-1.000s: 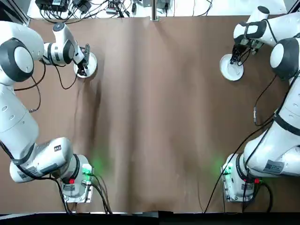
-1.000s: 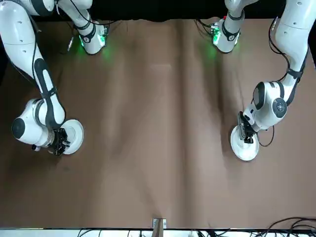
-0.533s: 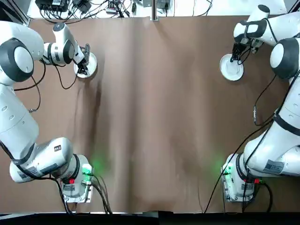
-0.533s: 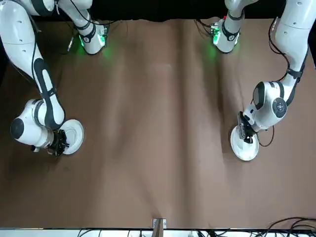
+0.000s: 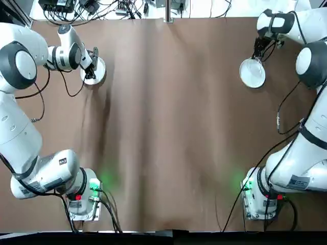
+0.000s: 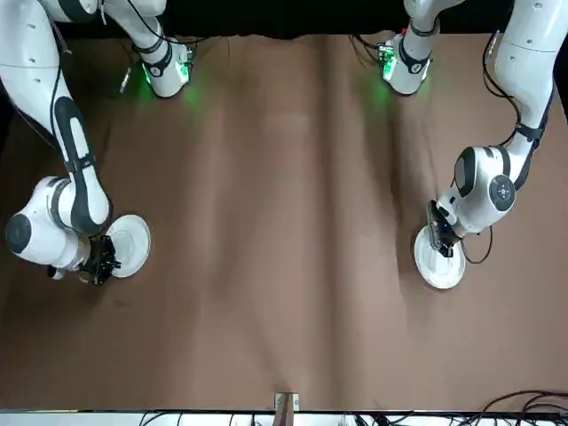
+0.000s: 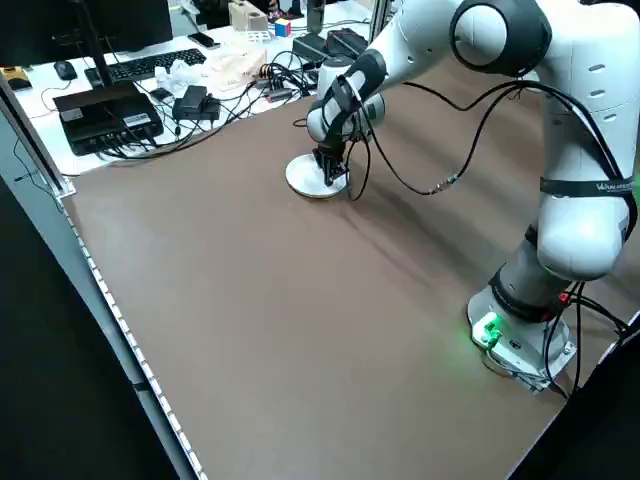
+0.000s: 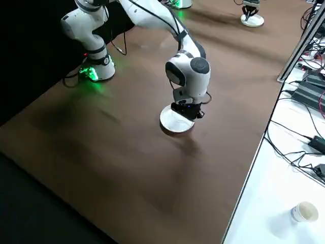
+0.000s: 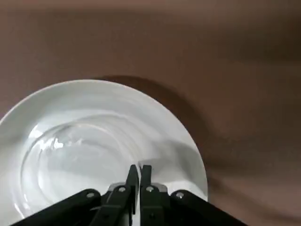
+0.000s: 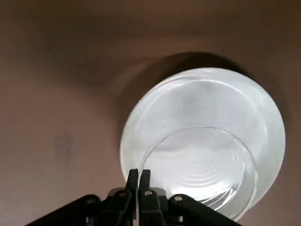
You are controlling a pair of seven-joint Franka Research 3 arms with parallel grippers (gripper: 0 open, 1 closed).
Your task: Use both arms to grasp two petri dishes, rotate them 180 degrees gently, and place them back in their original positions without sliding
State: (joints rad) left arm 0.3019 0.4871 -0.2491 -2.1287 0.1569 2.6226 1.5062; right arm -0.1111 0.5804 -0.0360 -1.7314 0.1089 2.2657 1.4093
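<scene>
The left petri dish (image 5: 97,69) lies white and glossy at the table's far left, and its clear inner ring (image 9: 84,160) shows in the left wrist view. My left gripper (image 5: 90,73) is shut, with its tips (image 9: 139,170) down on that dish near the rim (image 7: 312,178). The right petri dish (image 5: 253,74) is held up at the far right, also with an inner ring (image 10: 202,165). My right gripper (image 5: 260,49) is shut on the dish's rim. It holds that dish a little above the table.
Cables and power bricks (image 5: 66,6) line the white strip beyond the table's far edge. The arm bases (image 5: 84,196) (image 5: 260,196) with green lights stand at the near edge. A paper cup (image 8: 303,212) stands off the table. The brown table (image 5: 168,127) stretches between the two dishes.
My right gripper has lifted its dish by the rim, a little off the table. The left gripper and its dish have not moved.
</scene>
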